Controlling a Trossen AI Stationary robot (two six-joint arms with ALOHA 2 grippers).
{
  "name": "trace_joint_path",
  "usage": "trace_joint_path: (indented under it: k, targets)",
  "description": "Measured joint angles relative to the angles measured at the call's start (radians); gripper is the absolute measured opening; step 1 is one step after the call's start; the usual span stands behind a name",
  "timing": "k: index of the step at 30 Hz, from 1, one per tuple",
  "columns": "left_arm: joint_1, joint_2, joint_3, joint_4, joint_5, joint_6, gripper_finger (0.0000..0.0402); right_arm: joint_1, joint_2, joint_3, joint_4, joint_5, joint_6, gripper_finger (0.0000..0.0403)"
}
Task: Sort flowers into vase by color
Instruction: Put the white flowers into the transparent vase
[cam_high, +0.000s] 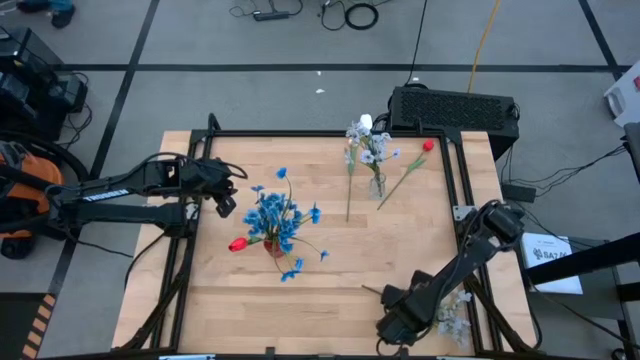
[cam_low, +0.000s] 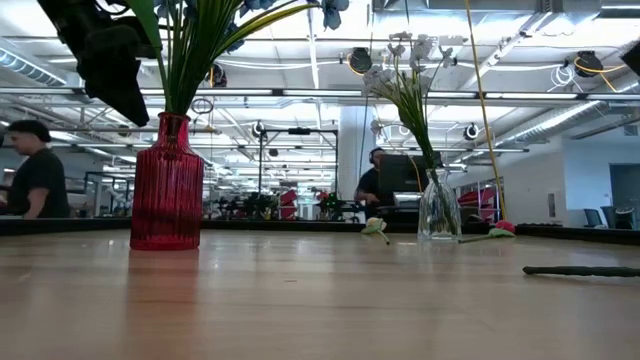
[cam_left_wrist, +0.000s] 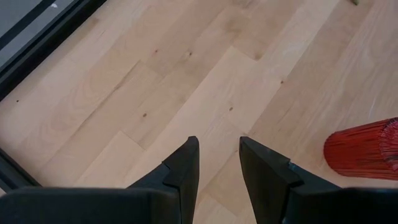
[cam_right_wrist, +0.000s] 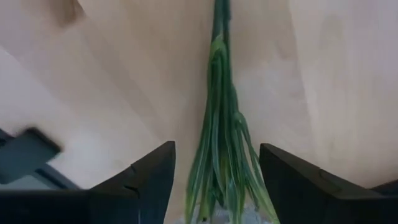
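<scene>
A red ribbed vase holds bright blue flowers and a red tulip. A clear glass vase at the far middle holds pale sprays. Beside it a red tulip and a cream-white tulip lie on the table. A pale spray lies near the front right, its green leaves flat on the wood. My right gripper hangs open over it, pointing down, one finger on each side of the leaves. My left gripper hovers open, left of the red vase.
A black frame rail runs around the wooden table top. A black box stands behind the far edge. Bare wood lies between the two vases and along the near edge. People sit in the room beyond.
</scene>
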Motion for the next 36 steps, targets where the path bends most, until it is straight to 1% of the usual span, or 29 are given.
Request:
trace_joint_path:
  k: [4, 7, 10, 12, 15, 17, 18, 19, 24, 27, 28, 29, 31, 32, 33, 34, 35, 36]
  targets:
    - [0.000, 0.000, 0.000, 0.000, 0.000, 0.000, 0.0121, 0.027, 0.029, -0.041, 0.017, -0.003, -0.016, 0.0216]
    - [0.000, 0.000, 0.000, 0.003, 0.000, -0.003, 0.0121, 0.040, 0.032, -0.103, 0.114, -0.023, -0.016, 0.0195]
    - [0.000, 0.000, 0.000, 0.019, 0.001, -0.022, 0.0121, 0.039, 0.018, -0.164, 0.218, -0.066, -0.052, 0.0162]
    - [0.000, 0.000, 0.000, 0.037, 0.007, -0.023, 0.0121, 0.039, 0.017, -0.184, 0.248, -0.063, -0.097, 0.0132]
    - [0.001, 0.000, 0.000, 0.050, 0.028, -0.022, 0.0121, 0.019, 0.019, -0.183, 0.226, -0.058, -0.263, 0.0072]
    - [0.001, 0.000, 0.000, 0.069, 0.028, -0.022, 0.0121, -0.006, 0.021, -0.180, 0.204, -0.055, -0.431, 0.0031]
    - [0.001, 0.000, 0.000, 0.069, 0.029, -0.022, 0.0121, -0.022, 0.022, -0.180, 0.199, -0.055, -0.517, 0.0017]
    - [0.001, 0.000, 0.000, 0.073, 0.028, -0.022, 0.0121, -0.039, 0.022, -0.181, 0.195, -0.059, -0.593, 0.0011]
    - [0.001, 0.000, 0.000, 0.104, 0.028, -0.023, 0.0121, -0.123, 0.023, -0.182, 0.138, -0.053, -0.935, 0.0018]
    - [0.001, 0.000, 0.000, 0.113, 0.028, -0.023, 0.0121, -0.155, 0.025, -0.177, 0.054, 0.041, -1.064, 0.0007]
    - [0.001, 0.000, 0.000, 0.113, 0.028, -0.023, 0.0121, -0.159, 0.026, -0.173, 0.023, 0.087, -1.111, 0.0006]
    - [0.001, 0.000, 0.000, 0.113, 0.028, -0.023, 0.0121, -0.163, 0.028, -0.169, -0.026, 0.173, -1.165, 0.0005]
    - [0.001, 0.002, 0.000, 0.113, 0.028, -0.023, 0.0121, -0.178, 0.035, -0.159, -0.094, 0.387, -1.262, 0.0006]
    - [0.001, 0.003, 0.000, 0.113, 0.028, -0.023, 0.0121, -0.183, 0.035, -0.153, -0.075, 0.493, -1.313, 0.0007]
    - [0.001, 0.005, 0.000, 0.113, 0.028, -0.023, 0.0121, -0.184, 0.033, -0.140, -0.055, 0.577, -1.369, 0.0008]
    - [0.001, 0.008, 0.000, 0.113, 0.027, -0.023, 0.0121, -0.188, 0.029, -0.136, -0.039, 0.624, -1.429, 0.0008]
    - [0.001, 0.010, 0.000, 0.112, 0.028, -0.023, 0.0121, -0.192, 0.026, -0.136, -0.029, 0.636, -1.483, 0.0008]
    - [0.001, 0.012, 0.000, 0.113, 0.028, -0.023, 0.0121, -0.202, 0.026, -0.138, -0.004, 0.625, -1.524, 0.0008]
